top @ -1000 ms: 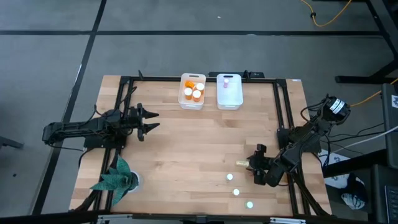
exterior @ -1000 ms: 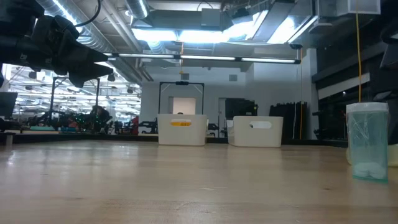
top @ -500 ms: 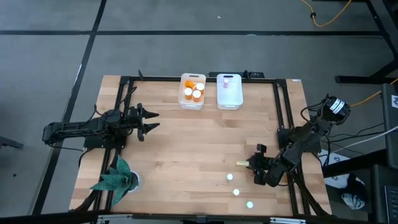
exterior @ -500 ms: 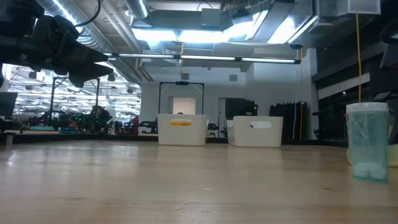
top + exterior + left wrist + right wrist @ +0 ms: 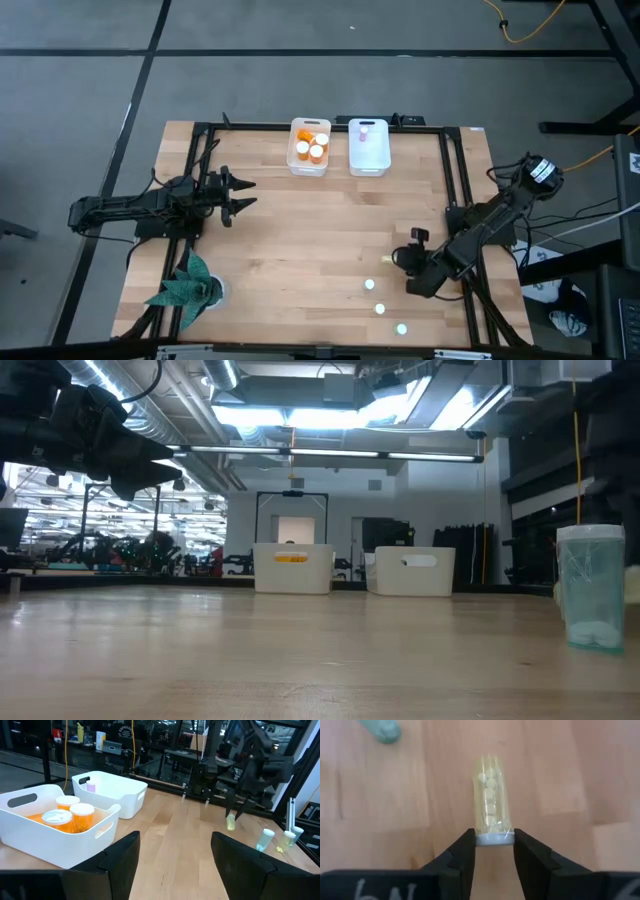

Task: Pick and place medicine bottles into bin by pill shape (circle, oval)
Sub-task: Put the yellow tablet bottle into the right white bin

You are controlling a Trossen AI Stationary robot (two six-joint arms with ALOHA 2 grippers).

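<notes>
Gripping a small clear bottle by its white-capped end, the right gripper has its jaws closed against the cap on both sides; pale round pills show through the bottle's body. In the high view this gripper sits at the near right part of the worktop, well away from the two white bins at the far edge. The left wrist view shows the held bottle hanging lifted off the worktop.

Three more small bottles stand on the wood just nearer than the right gripper, in a loose diagonal line. One of them rises clear and upright at the right of the low view.

Taking the bins as reference, the left bin holds orange bottles with white caps, and the right bin beside it holds one small bottle at its far end.

The left gripper waits well to the left of the bins, above the worktop, jaws spread wide and holding nothing. A green plant-like object lies at the near left corner.
</notes>
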